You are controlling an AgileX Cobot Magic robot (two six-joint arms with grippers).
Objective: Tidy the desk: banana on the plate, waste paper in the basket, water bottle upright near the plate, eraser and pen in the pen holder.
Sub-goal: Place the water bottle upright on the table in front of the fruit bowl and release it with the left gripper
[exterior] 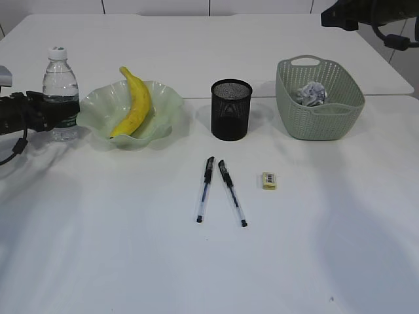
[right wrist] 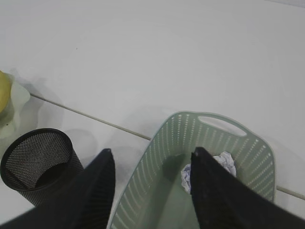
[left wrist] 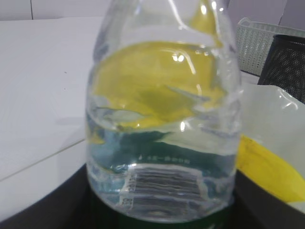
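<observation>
Clear water bottle (exterior: 60,93) stands upright, touching the green plate (exterior: 167,104).

No words, brand names or numbers can be read anywhere. The water bottle (left wrist: 162,119) carries a dark green label with a barcode panel and a faint line of small pale characters above it, too blurred to make out. The eraser (exterior: 269,180) shows a small dark printed mark on its sleeve, too tiny to read.
</observation>
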